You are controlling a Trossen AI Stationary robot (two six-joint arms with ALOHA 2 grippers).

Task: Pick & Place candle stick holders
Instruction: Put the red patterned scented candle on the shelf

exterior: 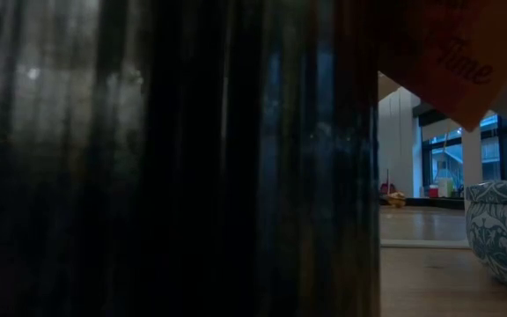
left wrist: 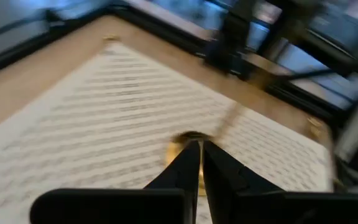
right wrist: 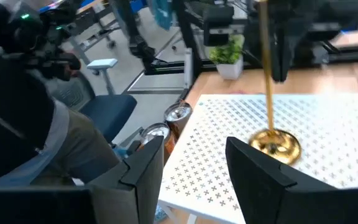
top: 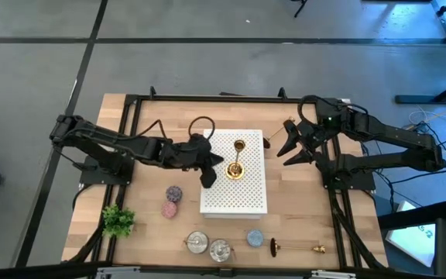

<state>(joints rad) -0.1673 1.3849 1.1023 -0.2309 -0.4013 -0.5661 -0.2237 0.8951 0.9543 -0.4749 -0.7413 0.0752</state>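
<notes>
A gold candle stick holder stands on its round base on the white perforated board at the table's middle. My left gripper is shut just to the holder's left; its fingertips stand higher than the base. My right gripper hangs open to the right of the board, with nothing between its fingers. A second holder shows by the board's far right corner, beside the right gripper. A third holder lies on its side near the table's front edge. My left gripper's shut fingers stand right by the standing candle stick holder, higher than its base, coming level and slightly downward from the table's left. Whether they touch it cannot be told.
A small green plant, a pink disc, a purple disc, two silvery pots and a blue disc lie along the front left. A person sits at the table's front side. Something dark fills most of the low view.
</notes>
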